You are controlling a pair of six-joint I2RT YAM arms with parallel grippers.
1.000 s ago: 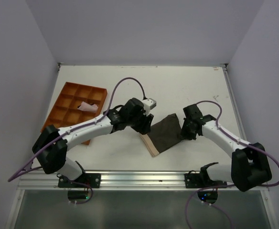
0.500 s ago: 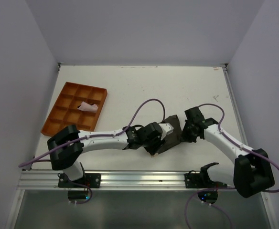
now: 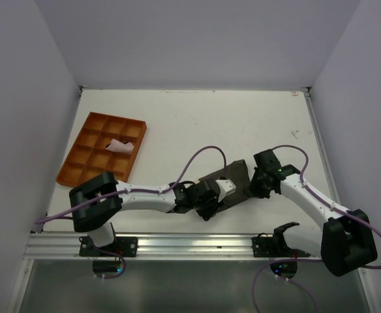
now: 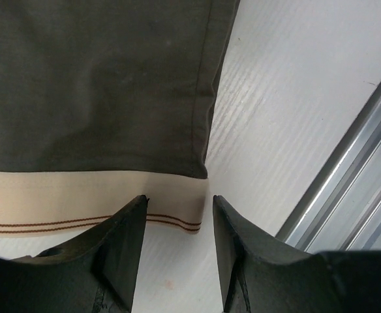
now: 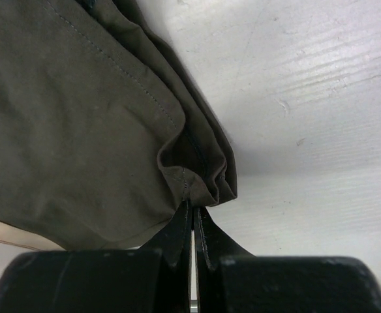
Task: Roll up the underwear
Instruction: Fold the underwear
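From above, the underwear [image 3: 235,176] lies between your left gripper [image 3: 211,202] and right gripper [image 3: 259,184]. At the left wrist, the jaws stand apart with the tan waistband [image 4: 79,199] corner just ahead of the tips. At the right wrist, the jaws are pinched tight on the cloth's folded corner.

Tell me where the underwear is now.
In the top view the underwear lies on the table near the front rail, between the open left gripper at its waistband and the right gripper pinching its opposite edge.
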